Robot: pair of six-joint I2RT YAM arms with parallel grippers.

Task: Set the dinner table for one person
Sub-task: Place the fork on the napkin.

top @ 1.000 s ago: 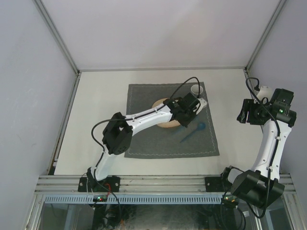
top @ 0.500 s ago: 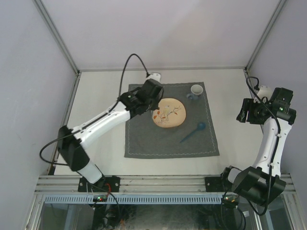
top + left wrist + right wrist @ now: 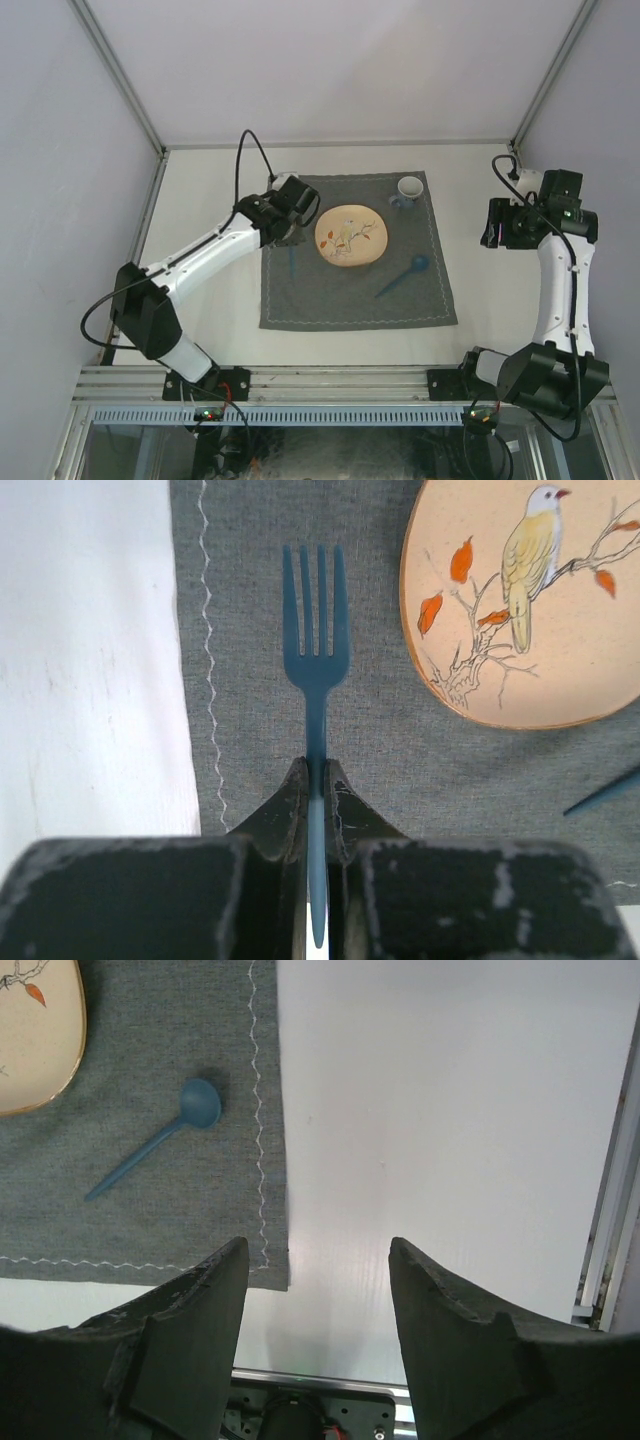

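Left arm: base at the near-left, elbow swung out left, forearm running diagonally to the far-left part of the grey cloth (image 3: 330, 295). Left gripper (image 3: 316, 780) faces down, fingers pressed onto the handle of a blue fork (image 3: 316, 650), pinching it edge-on. The fork runs straight out from the fingers, tines toward the far edge. It sits over the cloth between the left stitched edge and the bird-pattern plate (image 3: 530, 610), clear of both. Can't tell if the tines touch the cloth.

Right arm: standing tall on the right side, wrist folded inward. Right gripper (image 3: 318, 1250) is held over bare bench (image 3: 200, 200) just right of the cloth, fingers spread with nothing between them.

The bench is the big off-white surface under everything, and the cloth sits in the middle of it. The plate is centred toward the far half of the cloth. A white cup (image 3: 410, 188) is at the far-right corner. A blue spoon (image 3: 160, 1145) lies diagonally right of the plate, bowl near the right stitched edge. Nothing blocks either arm.
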